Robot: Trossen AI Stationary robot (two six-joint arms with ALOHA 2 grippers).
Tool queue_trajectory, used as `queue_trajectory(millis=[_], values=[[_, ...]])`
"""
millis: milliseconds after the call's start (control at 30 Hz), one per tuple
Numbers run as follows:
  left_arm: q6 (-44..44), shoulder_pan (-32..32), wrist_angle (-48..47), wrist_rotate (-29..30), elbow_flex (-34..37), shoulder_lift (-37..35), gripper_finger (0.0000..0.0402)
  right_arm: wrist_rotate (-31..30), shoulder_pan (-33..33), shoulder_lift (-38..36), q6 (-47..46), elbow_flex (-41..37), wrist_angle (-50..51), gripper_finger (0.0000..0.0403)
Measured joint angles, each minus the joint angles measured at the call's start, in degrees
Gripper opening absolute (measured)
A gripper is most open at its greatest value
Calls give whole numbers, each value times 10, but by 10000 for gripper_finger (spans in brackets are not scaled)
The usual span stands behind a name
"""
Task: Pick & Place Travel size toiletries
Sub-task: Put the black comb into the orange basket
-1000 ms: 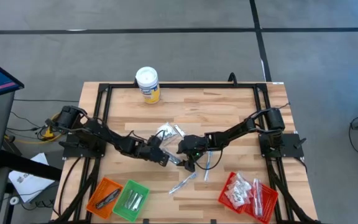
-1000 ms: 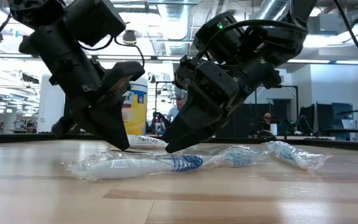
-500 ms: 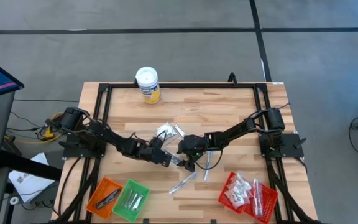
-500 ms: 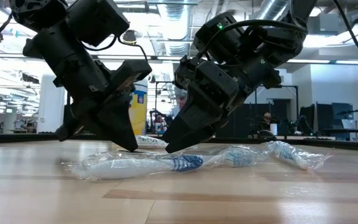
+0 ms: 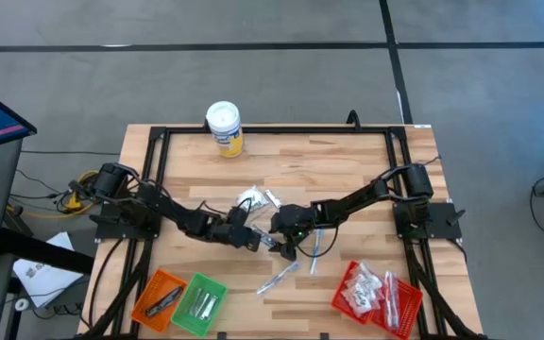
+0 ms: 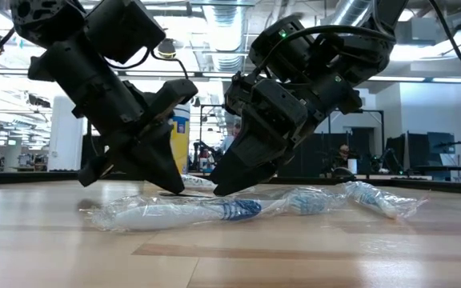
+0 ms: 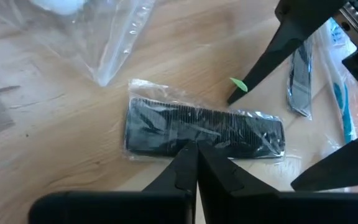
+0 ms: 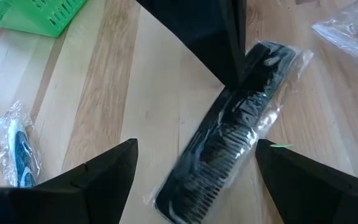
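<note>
A black comb in a clear wrapper (image 7: 204, 129) lies flat on the wood mid-table, also seen in the right wrist view (image 8: 229, 155). My left gripper (image 7: 195, 148) is shut, its tip down on the comb's near long edge. My right gripper (image 8: 196, 144) is open and slants down over the comb's other end. One of its fingers (image 7: 263, 62) stands on each side of the comb without touching it. In the high view both grippers (image 5: 253, 241) (image 5: 283, 247) meet at the table's middle. Wrapped toothbrushes (image 6: 182, 212) lie nearer the front edge. My left gripper presses its shut fingertips (image 8: 227, 78) on the comb's wrapper at about the middle of one long edge (image 7: 191, 138). The fingers slant steeply down from the table's left and stand across the comb. The comb lies flat on the table.
A white-lidded yellow canister (image 5: 225, 127) stands at the far edge. Orange (image 5: 159, 297) and green (image 5: 199, 304) baskets sit at the front left, a red one (image 5: 378, 295) with white sachets at the front right. More clear-wrapped items (image 5: 256, 200) lie just beyond the grippers.
My left gripper has tipped and rolled a little, staying shut, and its tip has crept along the table toward my right gripper.
</note>
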State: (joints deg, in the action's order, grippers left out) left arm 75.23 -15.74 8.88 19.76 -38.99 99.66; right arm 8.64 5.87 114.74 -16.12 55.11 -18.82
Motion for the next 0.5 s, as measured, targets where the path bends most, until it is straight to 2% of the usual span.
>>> queue_trajectory(millis=[233, 500], values=[[-19, -8, -8, 29, -1, -34, 0, -1, 0, 0, -3, 0, 4, 322], [-26, -9, -6, 21, -1, -37, 0, -10, -3, -1, -27, 0, 9, 322]])
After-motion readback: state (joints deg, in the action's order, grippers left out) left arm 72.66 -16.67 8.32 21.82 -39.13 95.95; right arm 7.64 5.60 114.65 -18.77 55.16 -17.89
